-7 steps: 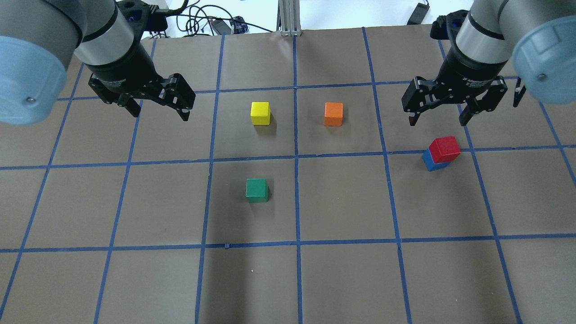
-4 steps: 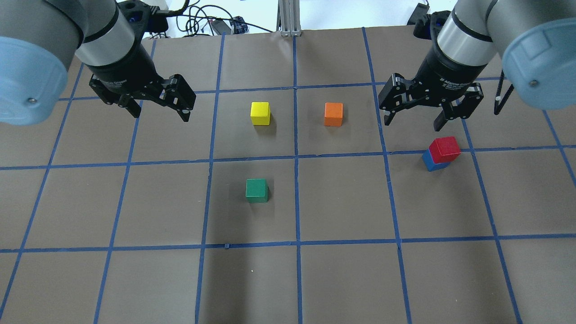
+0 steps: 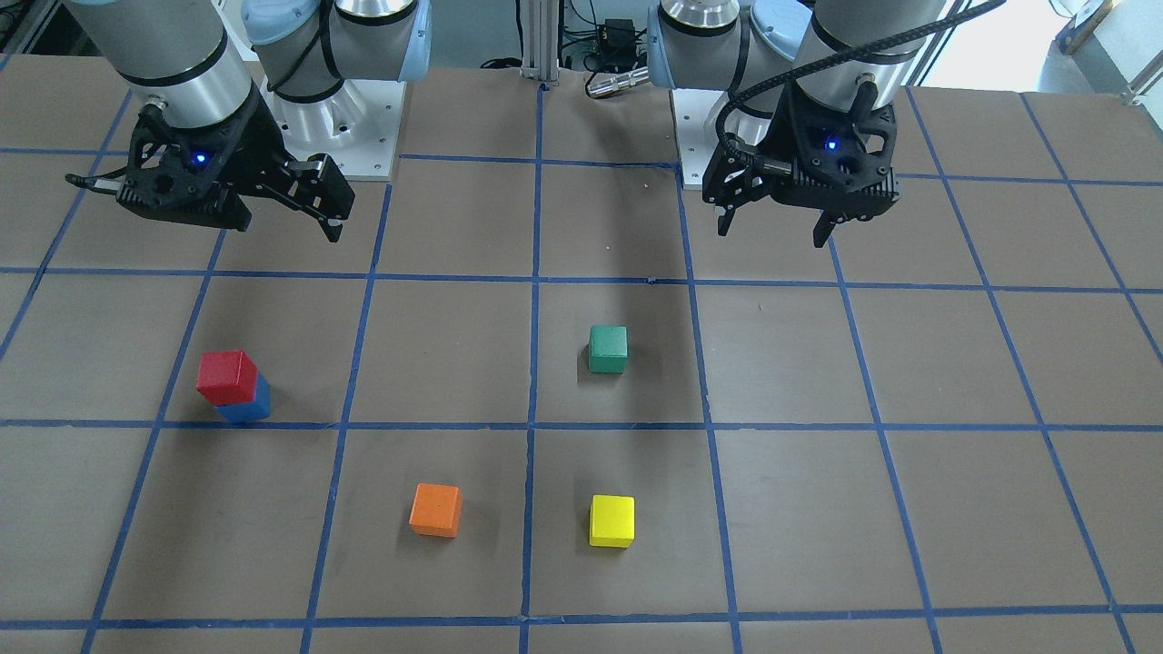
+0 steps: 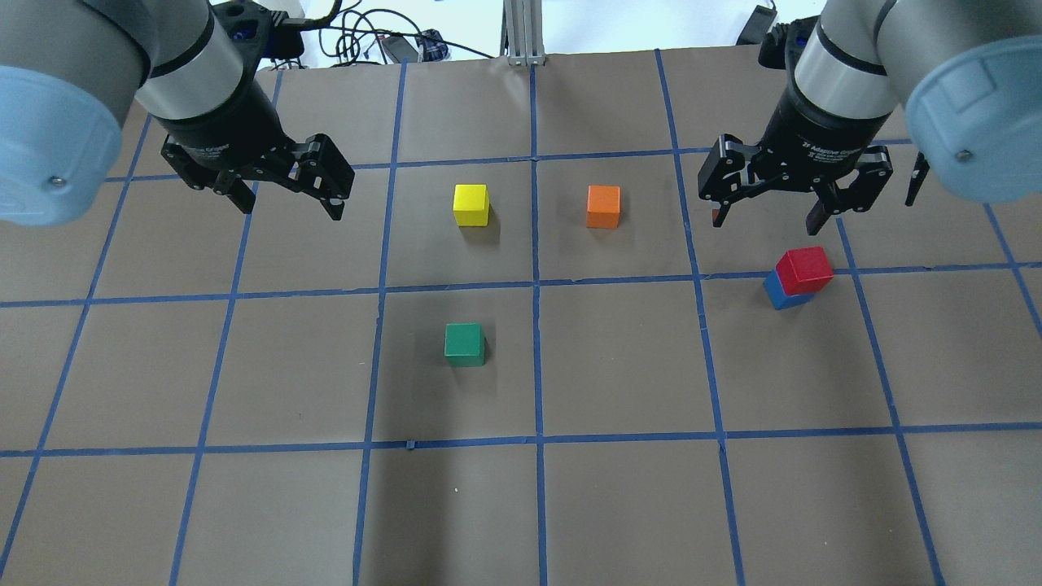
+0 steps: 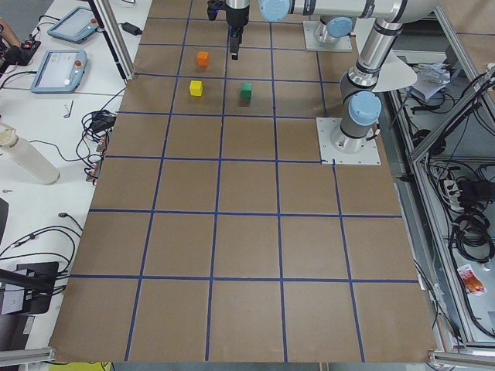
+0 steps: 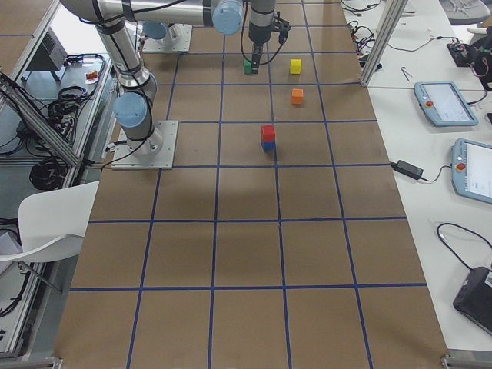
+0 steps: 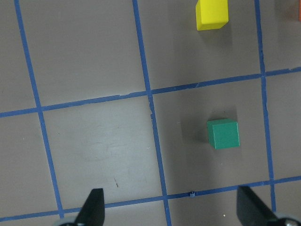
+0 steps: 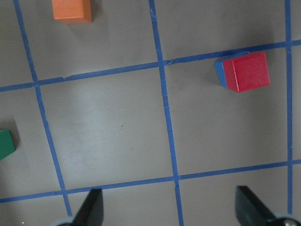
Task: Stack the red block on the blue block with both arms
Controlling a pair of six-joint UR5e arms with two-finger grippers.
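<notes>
The red block (image 4: 804, 270) sits on top of the blue block (image 4: 780, 295) at the right of the table, slightly offset; the stack also shows in the front view (image 3: 227, 377) and the right wrist view (image 8: 246, 71). My right gripper (image 4: 765, 220) is open and empty, raised just behind and a little left of the stack. My left gripper (image 4: 289, 207) is open and empty, raised over the far left of the table. Nothing is held.
A yellow cube (image 4: 471, 204) and an orange cube (image 4: 603, 206) stand in the far middle squares. A green cube (image 4: 465, 343) stands nearer the centre. Cables (image 4: 366, 37) and a metal post (image 4: 525, 32) lie beyond the far edge.
My right gripper swung left, away from above the stack, then came partly back right; it stays open. The stack and my left arm have not moved.
</notes>
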